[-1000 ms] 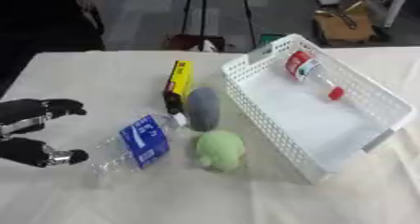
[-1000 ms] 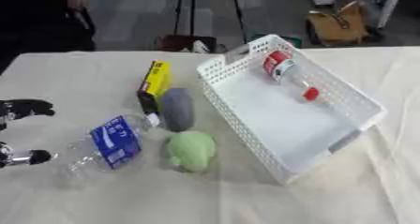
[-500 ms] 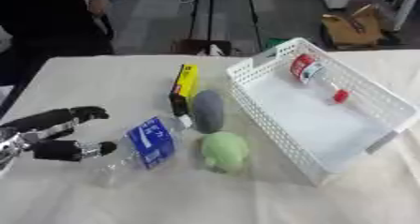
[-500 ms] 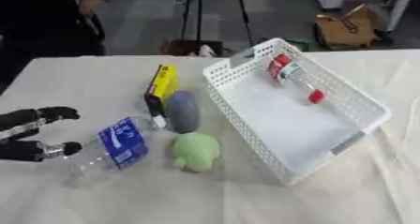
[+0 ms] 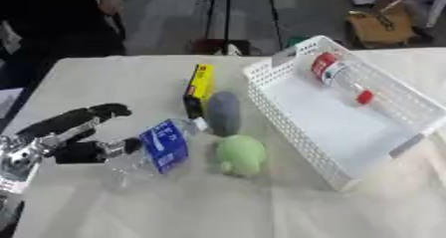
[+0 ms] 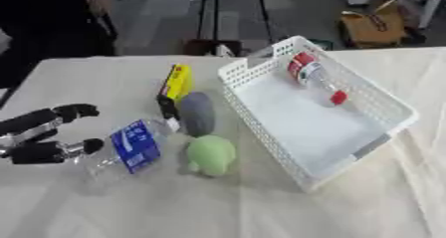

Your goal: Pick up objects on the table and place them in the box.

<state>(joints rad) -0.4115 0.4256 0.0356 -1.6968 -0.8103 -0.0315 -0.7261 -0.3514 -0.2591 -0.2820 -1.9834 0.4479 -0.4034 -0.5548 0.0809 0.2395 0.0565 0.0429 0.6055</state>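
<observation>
Cream tablecloth, left hand spread open beside the clear bottle, fingers apart.

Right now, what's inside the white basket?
One clear bottle with a red label and red cap lies in the white basket, near its far end. Nothing else shows; the near wall hides a floor strip.

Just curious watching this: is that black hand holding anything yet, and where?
Nothing is held. The left hand is open beside the base end of the clear bottle, fingers spread, not closed on it.
</observation>
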